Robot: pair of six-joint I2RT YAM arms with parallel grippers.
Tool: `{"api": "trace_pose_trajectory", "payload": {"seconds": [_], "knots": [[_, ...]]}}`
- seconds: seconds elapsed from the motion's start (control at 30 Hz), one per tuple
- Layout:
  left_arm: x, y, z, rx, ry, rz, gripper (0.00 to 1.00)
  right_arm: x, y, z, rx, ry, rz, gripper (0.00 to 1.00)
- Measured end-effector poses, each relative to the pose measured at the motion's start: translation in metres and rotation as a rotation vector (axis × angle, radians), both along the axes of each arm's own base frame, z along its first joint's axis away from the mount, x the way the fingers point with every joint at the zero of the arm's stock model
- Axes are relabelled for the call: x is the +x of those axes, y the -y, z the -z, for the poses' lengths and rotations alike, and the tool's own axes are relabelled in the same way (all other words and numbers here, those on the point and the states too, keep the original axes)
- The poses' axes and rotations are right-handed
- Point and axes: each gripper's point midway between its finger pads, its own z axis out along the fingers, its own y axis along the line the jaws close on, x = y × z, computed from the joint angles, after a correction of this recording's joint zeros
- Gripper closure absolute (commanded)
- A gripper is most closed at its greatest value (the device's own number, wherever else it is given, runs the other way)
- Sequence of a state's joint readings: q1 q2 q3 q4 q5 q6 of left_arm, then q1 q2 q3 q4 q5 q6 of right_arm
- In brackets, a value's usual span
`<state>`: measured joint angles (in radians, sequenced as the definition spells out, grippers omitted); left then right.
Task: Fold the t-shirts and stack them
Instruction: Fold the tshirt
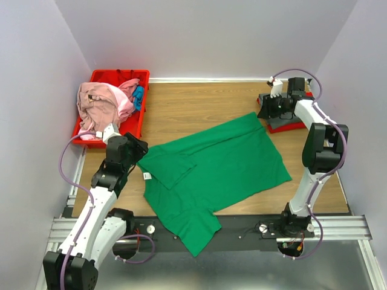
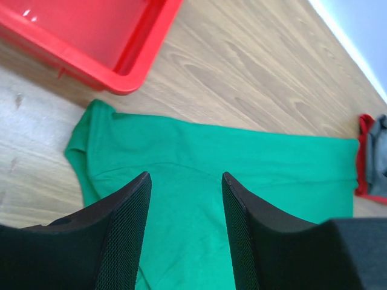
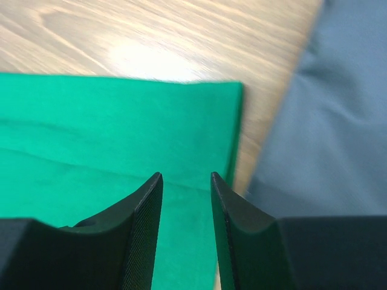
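Note:
A large bright green t-shirt (image 1: 224,163) lies spread on the wooden table, one sleeve folded in, its white neck label (image 1: 147,176) at the left edge. My left gripper (image 1: 136,151) hovers over that left edge, open, with only green cloth (image 2: 254,163) below its empty jaws (image 2: 184,178). My right gripper (image 1: 265,107) is at the shirt's far right corner (image 3: 91,121), open and holding nothing (image 3: 185,175). A dark grey t-shirt (image 3: 338,109) lies just right of that corner. Pink (image 1: 100,103) and blue (image 1: 138,95) t-shirts sit heaped in the red bin.
The red plastic bin (image 1: 140,121) stands at the back left, close to my left arm. A folded red t-shirt under the grey shirt sits at the back right. Walls close in the table on three sides.

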<state>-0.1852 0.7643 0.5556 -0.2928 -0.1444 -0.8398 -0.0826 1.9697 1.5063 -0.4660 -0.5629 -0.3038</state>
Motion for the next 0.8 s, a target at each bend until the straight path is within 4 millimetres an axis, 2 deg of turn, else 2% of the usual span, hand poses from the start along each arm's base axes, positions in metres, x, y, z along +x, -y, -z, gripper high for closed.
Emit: {"api": "trace_pose_trajectory", "payload": {"seconds": [0.13,0.33,0.43,0.57,0.67,0.8], "knots": [[0.0,0.008,-0.01,0.002,0.043,0.06,0.4,0.004,-0.019,0.001,0.041,-0.007,-0.042,0.58],[0.002,0.021,-0.016,-0.008,0.095,0.148,0.41,0.005,-0.037,0.022,0.09,-0.061,-0.081,0.6],[0.005,0.027,-0.008,-0.01,0.079,0.178,0.42,0.011,-0.039,0.038,0.108,-0.1,-0.069,0.68],[0.006,0.03,0.002,-0.006,0.045,0.198,0.42,0.02,-0.04,0.054,0.124,-0.138,-0.048,0.69],[0.006,0.03,0.003,-0.002,0.045,0.205,0.42,0.026,-0.039,0.061,0.12,-0.151,-0.031,0.7],[0.007,0.03,0.002,0.007,0.053,0.21,0.42,0.035,-0.036,0.066,0.111,-0.153,-0.006,0.75]]}}
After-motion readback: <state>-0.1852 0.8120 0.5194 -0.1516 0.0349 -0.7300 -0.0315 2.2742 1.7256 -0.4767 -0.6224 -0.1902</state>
